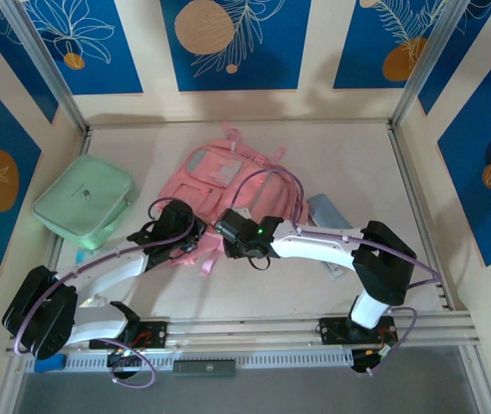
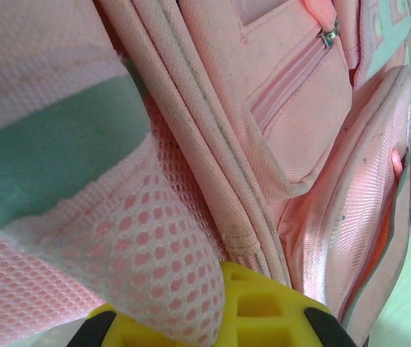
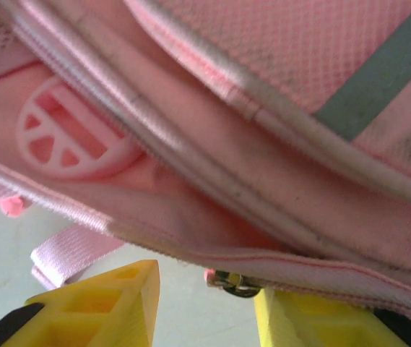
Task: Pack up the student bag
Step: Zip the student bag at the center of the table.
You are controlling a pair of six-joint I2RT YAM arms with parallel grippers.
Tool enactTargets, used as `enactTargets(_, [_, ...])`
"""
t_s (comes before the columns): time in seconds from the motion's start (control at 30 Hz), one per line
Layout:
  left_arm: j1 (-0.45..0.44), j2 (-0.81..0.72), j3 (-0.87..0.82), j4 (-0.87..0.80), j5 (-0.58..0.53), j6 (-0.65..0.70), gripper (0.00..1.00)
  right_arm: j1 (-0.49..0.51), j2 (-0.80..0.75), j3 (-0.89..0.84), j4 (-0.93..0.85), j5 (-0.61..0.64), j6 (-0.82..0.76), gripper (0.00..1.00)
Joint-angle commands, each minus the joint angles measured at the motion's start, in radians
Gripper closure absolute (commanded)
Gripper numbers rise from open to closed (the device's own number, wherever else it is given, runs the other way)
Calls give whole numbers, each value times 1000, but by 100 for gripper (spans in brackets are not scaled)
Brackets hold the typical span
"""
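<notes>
My right pincer (image 3: 205, 314) stands released. Its yellow fingers are apart and a small metal zip pull (image 3: 234, 283) hangs just between them, gripped by neither. My left pincer (image 2: 191, 322) is clenched on a fold of pink mesh (image 2: 154, 238) at the near edge of the bag (image 1: 228, 177).

The bag lies flat in the middle of the table (image 1: 357, 164), just beyond both wrists. A mint-green case (image 1: 84, 205) sits apart to its left.

I judge the bag light and quite limp. It will sag, fold and drag rather than lift as one piece, so a one-sided pull would likely just bunch it up. The piped seams, the strap (image 3: 68, 253) and the zip pull look like the firmest places to take hold, while the smooth panels would probably slip.

The cloth is woven pink nylon, slightly grubby, with rounded cord piping and open honeycomb mesh. A flat grey strip (image 3: 386, 79) crosses one panel, and a round rubbery badge (image 3: 68, 137) has cut-out segments.
</notes>
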Motion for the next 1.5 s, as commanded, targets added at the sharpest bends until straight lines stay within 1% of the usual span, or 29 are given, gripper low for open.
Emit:
enactTargets(0.0, [-23,-42,28,86,31,6,100,-13,14,6,75,61,-30,59])
enactTargets(0.03, [-27,-41,29,88,28,3,100,-12,16,-12,140,29,-75,59])
enactTargets(0.07, [-29,-42,30,89,26,1,100,-13,24,-18,163,24,-93,59])
enactTargets(0.13, [-35,-42,34,88,25,-1,100,-19,50,8,140,51,-88,61])
enactTargets(0.2, [-38,-42,38,85,26,0,100,-24,73,28,104,79,-81,67])
enactTargets(0.3, [-40,-46,38,83,22,0,100,-25,67,9,112,93,-89,74])
enactTargets(0.4, [-43,-48,38,82,13,4,100,-24,66,-2,100,108,-84,79])
enactTargets(0.47, [-43,-45,37,79,10,5,100,-23,58,-8,86,108,-78,82])
enactTargets(0.57, [-43,-44,35,83,11,2,100,-15,34,-37,111,85,-101,87])
enactTargets(0.7, [-43,-43,38,83,5,4,100,4,33,-28,97,65,-128,94])
enactTargets(0.8, [-43,-45,40,83,4,6,100,20,27,-21,70,73,-123,94])
enactTargets(0.87, [-42,-45,43,79,3,8,100,16,17,-29,59,61,-106,96])
enactTargets(1.07, [-24,-37,46,65,-11,27,100,5,-50,-82,31,-4,-71,100])
enactTargets(1.27, [43,-1,80,41,27,76,100,-23,-141,-171,-28,-22,-42,100])
enactTargets(1.37, [91,10,92,29,45,102,100,-56,-197,-234,-28,-53,-32,100])
enactTargets(1.47, [116,29,106,37,78,115,100,-54,-225,-250,-28,-52,-53,100])
